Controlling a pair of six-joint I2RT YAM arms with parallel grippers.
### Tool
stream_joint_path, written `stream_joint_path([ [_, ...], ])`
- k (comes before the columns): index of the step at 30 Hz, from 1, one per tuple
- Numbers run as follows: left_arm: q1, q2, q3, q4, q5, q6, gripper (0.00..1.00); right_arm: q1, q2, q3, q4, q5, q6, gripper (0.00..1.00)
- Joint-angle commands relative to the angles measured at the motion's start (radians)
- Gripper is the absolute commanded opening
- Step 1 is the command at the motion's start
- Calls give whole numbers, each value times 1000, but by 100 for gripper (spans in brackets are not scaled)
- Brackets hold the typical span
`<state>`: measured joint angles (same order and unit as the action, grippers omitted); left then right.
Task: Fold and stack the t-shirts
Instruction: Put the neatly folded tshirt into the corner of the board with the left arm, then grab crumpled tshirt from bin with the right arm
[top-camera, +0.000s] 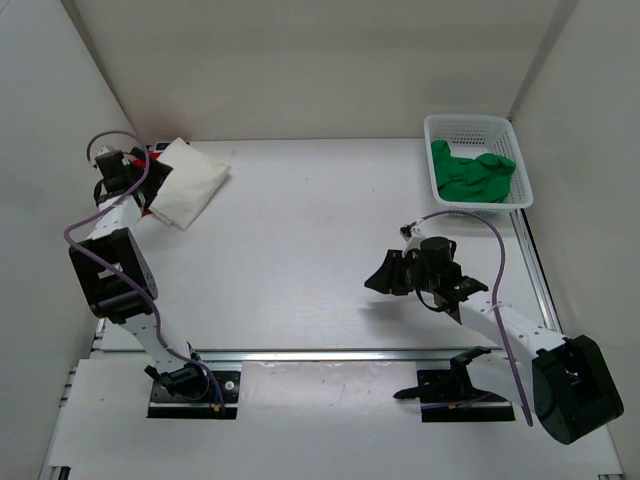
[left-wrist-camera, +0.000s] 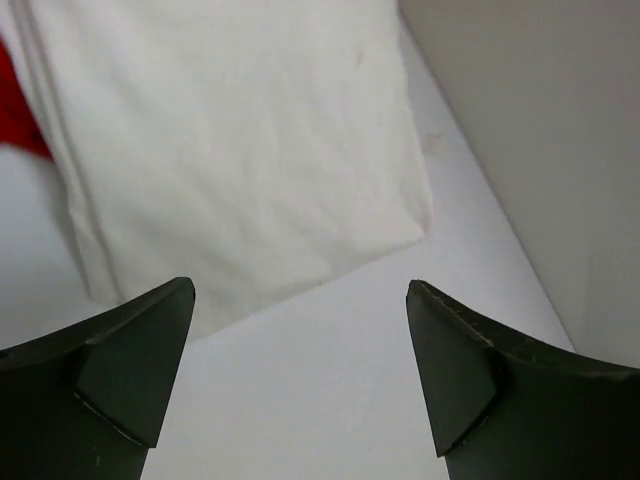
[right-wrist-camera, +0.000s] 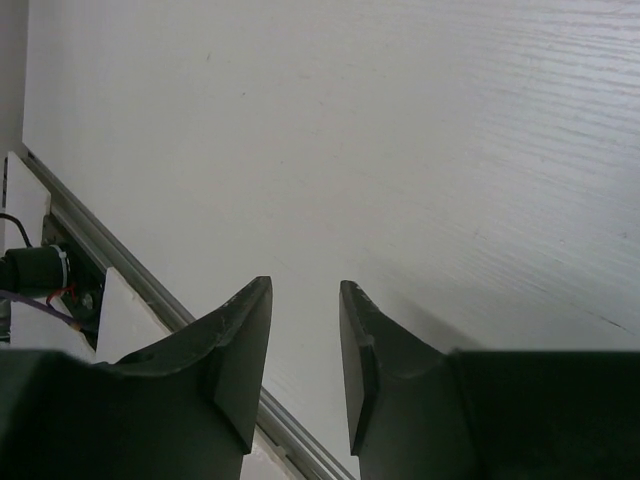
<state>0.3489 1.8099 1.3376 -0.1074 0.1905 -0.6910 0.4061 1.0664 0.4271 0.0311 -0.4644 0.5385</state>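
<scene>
A folded white t-shirt (top-camera: 190, 180) lies at the back left of the table, over a red garment whose edge (top-camera: 156, 156) shows beside it. My left gripper (top-camera: 147, 192) is at the shirt's left edge, open and empty. In the left wrist view the white shirt (left-wrist-camera: 230, 140) fills the area ahead of the gripper (left-wrist-camera: 298, 290), with the red cloth (left-wrist-camera: 15, 105) at the left. A crumpled green t-shirt (top-camera: 473, 173) lies in the white basket (top-camera: 470, 120). My right gripper (top-camera: 384, 277) hovers over bare table, jaws a little apart and empty (right-wrist-camera: 304, 285).
White walls enclose the table on the left, back and right. A metal rail (top-camera: 330, 353) runs along the front edge, also seen in the right wrist view (right-wrist-camera: 120, 270). The basket stands in the back right corner.
</scene>
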Motion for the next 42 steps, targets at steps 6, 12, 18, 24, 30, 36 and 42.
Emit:
stream_joint_path([
  [6, 38, -308, -319, 97, -91, -59, 98, 11, -2, -5, 53, 13, 18, 37],
  [12, -210, -389, -399, 114, -101, 5, 99, 16, 159, 192, 56, 141, -1, 11],
  [18, -760, -331, -374, 57, -103, 90, 99, -177, 374, 643, -85, 357, -98, 0],
  [24, -1117, -346, -570, 227, -20, 71, 99, -464, 634, 950, -236, 461, -141, 4],
  [30, -1251, -327, -707, 359, 38, 15, 99, -610, 874, 1191, -379, 540, -219, 41],
  [36, -1289, -310, -730, 408, 46, 2, 99, -676, 1027, 1317, -407, 442, -232, 50],
  [42, -1248, -334, -776, 468, 56, -15, 98, -659, 1151, 1449, -434, 446, -258, 55],
])
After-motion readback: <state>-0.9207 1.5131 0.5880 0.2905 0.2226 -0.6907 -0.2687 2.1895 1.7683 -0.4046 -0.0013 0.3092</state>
